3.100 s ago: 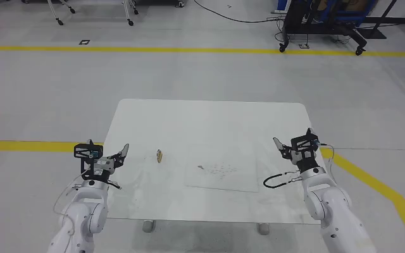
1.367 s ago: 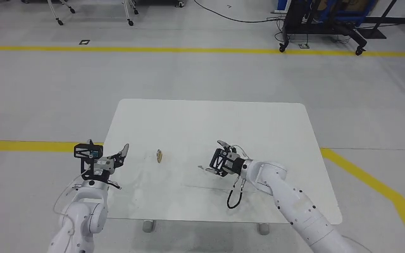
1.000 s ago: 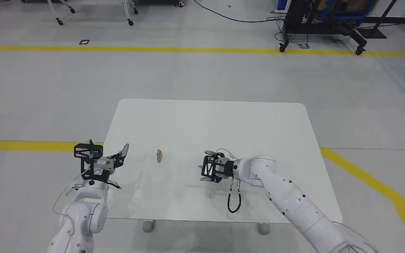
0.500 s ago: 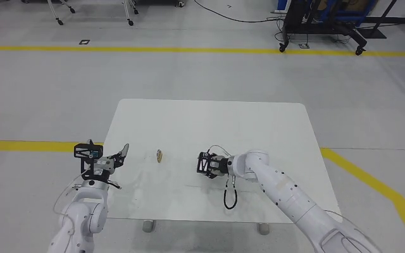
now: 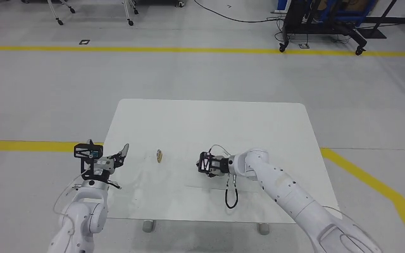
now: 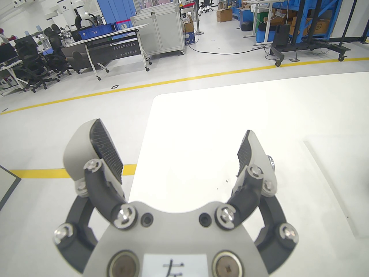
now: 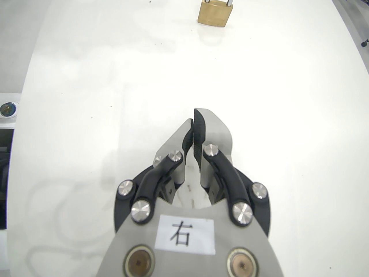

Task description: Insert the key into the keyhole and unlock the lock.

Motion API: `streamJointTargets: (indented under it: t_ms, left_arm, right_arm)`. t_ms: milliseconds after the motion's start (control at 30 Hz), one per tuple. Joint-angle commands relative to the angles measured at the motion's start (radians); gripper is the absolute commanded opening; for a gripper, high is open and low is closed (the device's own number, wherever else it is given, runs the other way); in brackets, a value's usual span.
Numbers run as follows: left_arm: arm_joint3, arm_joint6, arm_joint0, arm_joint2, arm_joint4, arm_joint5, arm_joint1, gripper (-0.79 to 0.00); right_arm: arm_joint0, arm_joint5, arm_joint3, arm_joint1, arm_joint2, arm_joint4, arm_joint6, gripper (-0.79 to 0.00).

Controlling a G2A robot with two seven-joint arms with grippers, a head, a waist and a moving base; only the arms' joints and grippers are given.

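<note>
White tabletop (image 5: 209, 120), set on a workshop floor crossed by yellow lines, carried the brass lock (image 5: 159, 155) left of its middle. The shackle was seen closed and pointing up; the right gripper (image 5: 202, 164) was held low over the tabletop, near the lock but apart from it and pointed at it. Its jaws were pressed together, pad against pad. The key could not be made out between them, so whether it was gripped could not be told. The left gripper (image 5: 121, 154) was parked at the tabletop's left edge, its jaws spread wide and holding nothing.

The step in hand was judged to be the pick-up of the key, with insertion not yet begun. Next, the lock would probably have to be steadied by the left gripper, and the key lined up with the keyhole before being pushed in and turned.

About three seconds earlier the right arm had been stationed at the tabletop's right edge with its jaws apart. Since then it had been swung in to the middle and its jaws closed where a small object had lain. Over the last half second it had scarcely shifted. The lock and left arm had not been moved.
</note>
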Motion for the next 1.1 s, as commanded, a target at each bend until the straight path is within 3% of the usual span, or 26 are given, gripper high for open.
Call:
streamJointTargets:
  t_ms: [0, 333, 500, 667, 833, 1067]
  left_arm:
    - [0.000, 0.000, 0.000, 0.000, 0.000, 0.000, 0.000, 0.000]
    - [-0.003, 0.002, 0.001, 0.002, -0.010, -0.007, -0.001, 0.000]
    - [-0.077, -0.088, 0.011, 0.023, -0.016, -0.165, 0.005, 0.000]
    - [-0.153, -0.173, -0.005, 0.090, 0.086, -0.194, 0.005, 0.000]
    - [-0.151, -0.261, -0.080, 0.209, 0.182, -0.175, -0.004, 0.000]
    - [-0.015, -0.441, -0.288, 0.369, 0.189, -0.204, -0.029, 0.000]
  right_arm:
    - [-0.011, 0.013, -0.012, 0.005, 0.005, -0.020, -0.020, -0.785]
    - [-0.011, 0.013, -0.012, 0.005, 0.005, -0.020, -0.020, -0.785]
    - [-0.030, 0.090, -0.042, 0.003, -0.003, -0.051, -0.013, -0.785]
    - [-0.038, 0.099, -0.054, 0.008, -0.009, -0.096, -0.137, -0.785]
    - [-0.047, 0.082, -0.042, 0.020, -0.007, -0.146, -0.298, -0.785]
    - [-0.029, 0.050, 0.011, 0.025, -0.005, -0.159, -0.369, -0.785]
